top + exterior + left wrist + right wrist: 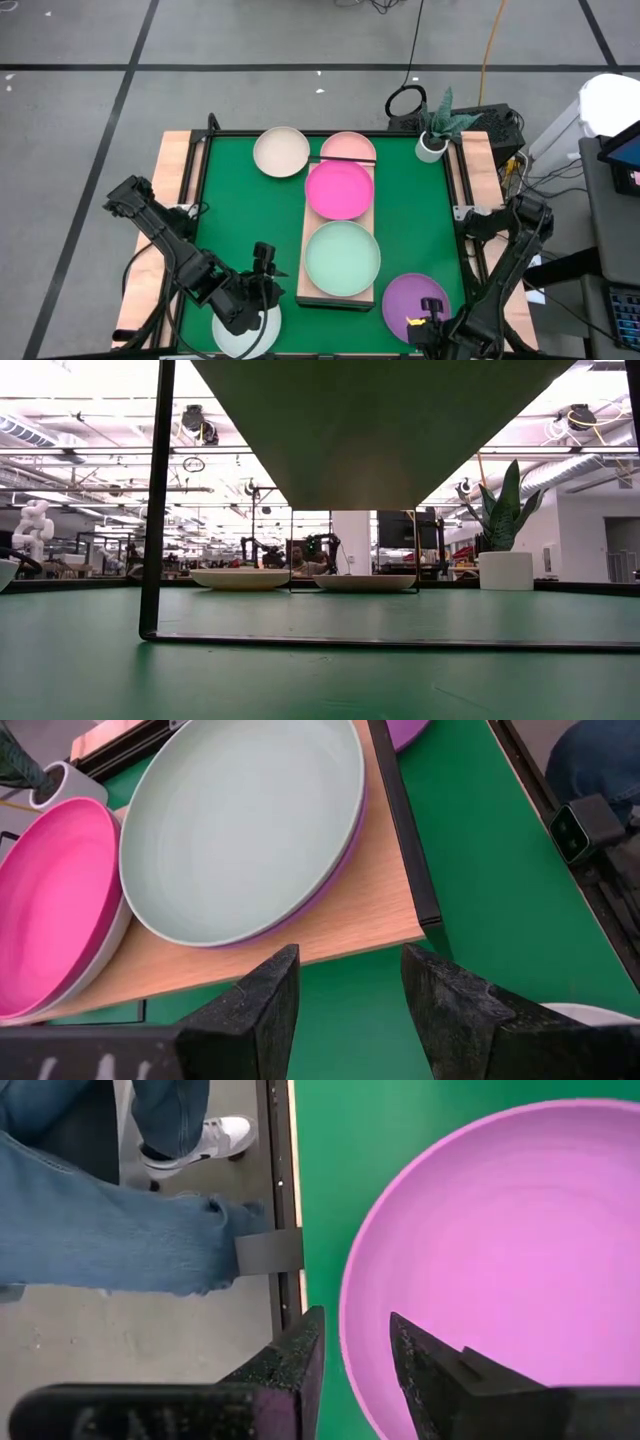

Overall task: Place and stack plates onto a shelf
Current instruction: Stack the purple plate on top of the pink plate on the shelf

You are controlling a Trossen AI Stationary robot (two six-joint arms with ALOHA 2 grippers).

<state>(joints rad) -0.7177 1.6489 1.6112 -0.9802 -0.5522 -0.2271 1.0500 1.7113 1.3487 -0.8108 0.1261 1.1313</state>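
While the right gripper's (355,1370) fingers hover above the purple plate's (415,300) rim at lower right, unclamped, beside the shelf (340,215), a shallow bite could slip; left gripper (350,1010) fingers apart.

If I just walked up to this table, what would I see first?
Probably the bright magenta plate and the mint green plate sitting on the long wooden shelf in the middle of the green table. Next, a purple plate lies on the table near the shelf's end, with the right gripper open above its rim. The left gripper hovers open by the shelf's end.
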